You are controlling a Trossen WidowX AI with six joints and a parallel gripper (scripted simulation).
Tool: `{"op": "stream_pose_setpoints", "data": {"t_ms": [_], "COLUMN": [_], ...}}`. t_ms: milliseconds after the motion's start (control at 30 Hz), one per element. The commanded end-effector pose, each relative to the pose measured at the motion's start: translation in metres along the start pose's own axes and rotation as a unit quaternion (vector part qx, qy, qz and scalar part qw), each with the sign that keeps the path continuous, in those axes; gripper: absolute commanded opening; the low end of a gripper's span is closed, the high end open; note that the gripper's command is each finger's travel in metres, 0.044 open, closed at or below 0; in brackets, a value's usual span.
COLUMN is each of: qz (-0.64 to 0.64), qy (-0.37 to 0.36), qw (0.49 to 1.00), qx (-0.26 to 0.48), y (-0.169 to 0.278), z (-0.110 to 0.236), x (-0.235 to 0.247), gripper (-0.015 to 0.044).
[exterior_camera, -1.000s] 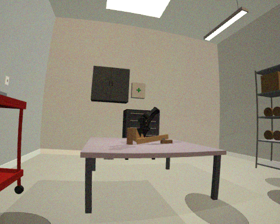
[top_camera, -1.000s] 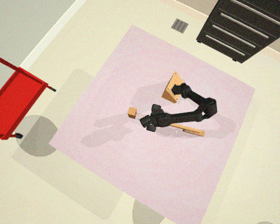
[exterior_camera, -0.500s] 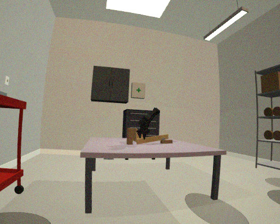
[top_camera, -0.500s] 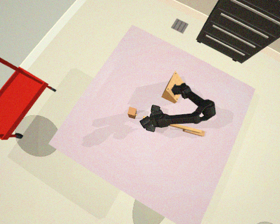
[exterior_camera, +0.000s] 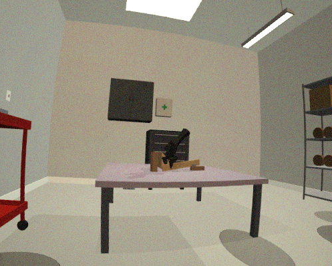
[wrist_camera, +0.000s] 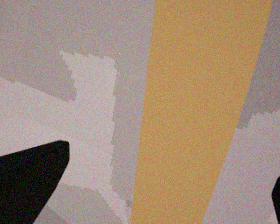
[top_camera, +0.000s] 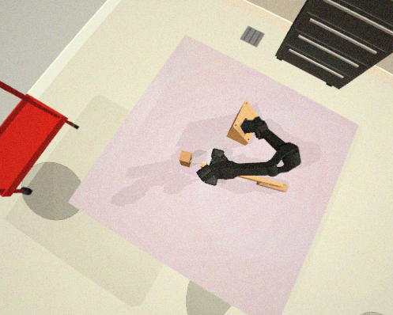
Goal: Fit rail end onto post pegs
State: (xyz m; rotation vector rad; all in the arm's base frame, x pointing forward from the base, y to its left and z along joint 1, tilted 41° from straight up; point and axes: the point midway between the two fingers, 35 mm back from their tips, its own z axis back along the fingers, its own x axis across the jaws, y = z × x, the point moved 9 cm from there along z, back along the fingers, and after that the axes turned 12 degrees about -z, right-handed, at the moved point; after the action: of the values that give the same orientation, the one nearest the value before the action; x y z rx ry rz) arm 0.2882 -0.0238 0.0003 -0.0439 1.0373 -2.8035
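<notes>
Wooden rail, post and footboard block on the table

The long light-wood rail (top_camera: 268, 183) lies slanted, its far end raised at the low footboard block (exterior_camera: 197, 168) and its near end down by the short post (top_camera: 185, 157), not touching it. The post is a small upright wooden block; its pegs are too small to make out. In the wrist view the rail (wrist_camera: 197, 116) runs as a broad tan strip.
</notes>
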Motion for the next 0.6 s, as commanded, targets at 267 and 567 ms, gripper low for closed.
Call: {"op": "stream_pose_setpoints", "data": {"t_ms": [267, 567], "qz": [-0.001, -0.001], "qy": [-0.002, -0.002], "qw": [1.000, 1.000], "qx": [-0.005, -0.005], "y": [-0.0014, -0.0014], "z": [-0.0137, -0.0137], "x": [0.0024, 0.0024], "gripper": [0.0361, 0.0125]}}
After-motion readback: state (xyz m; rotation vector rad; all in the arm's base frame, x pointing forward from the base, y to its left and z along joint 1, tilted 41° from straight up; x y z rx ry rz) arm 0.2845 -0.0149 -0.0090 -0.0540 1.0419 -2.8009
